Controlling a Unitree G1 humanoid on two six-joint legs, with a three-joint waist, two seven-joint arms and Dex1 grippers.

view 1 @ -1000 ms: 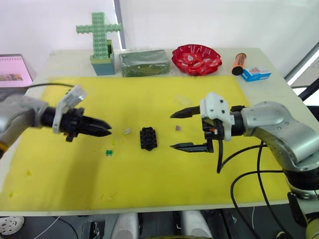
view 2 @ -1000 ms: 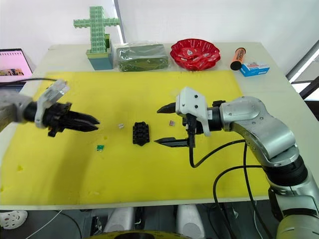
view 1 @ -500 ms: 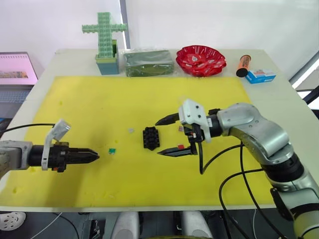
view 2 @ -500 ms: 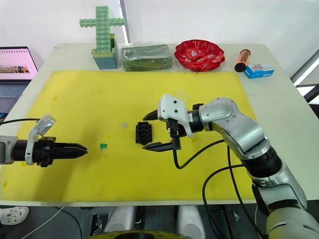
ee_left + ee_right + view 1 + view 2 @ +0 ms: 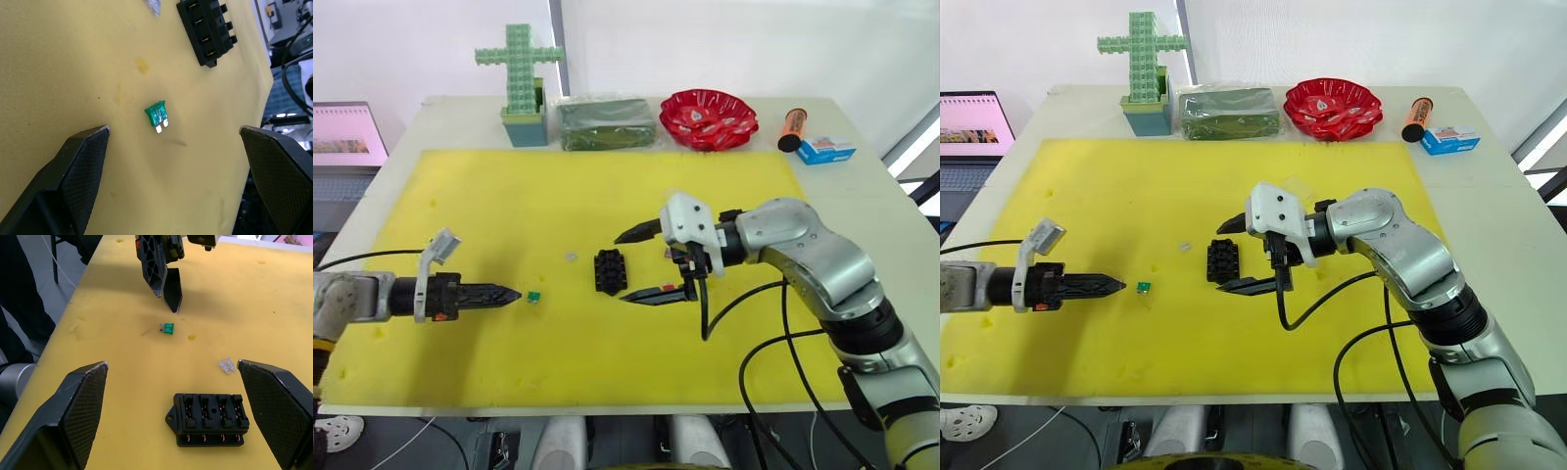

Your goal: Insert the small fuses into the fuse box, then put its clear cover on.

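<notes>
My left gripper [image 5: 173, 134] is spread wide, empty, low over the yellow mat [image 5: 509, 372] with the green fuse [image 5: 157, 115] lying just ahead of its fingertips. My right gripper [image 5: 171, 369] is also released, straddling the fuse box [image 5: 209, 418]. A pale fuse [image 5: 226, 365] lies near the box.

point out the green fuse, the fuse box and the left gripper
green fuse [image 5: 157, 114], left wrist view, its green body
fuse box [image 5: 210, 419], right wrist view, its slotted top
left gripper [image 5: 512, 293], left eye view, at its fingertips
</notes>
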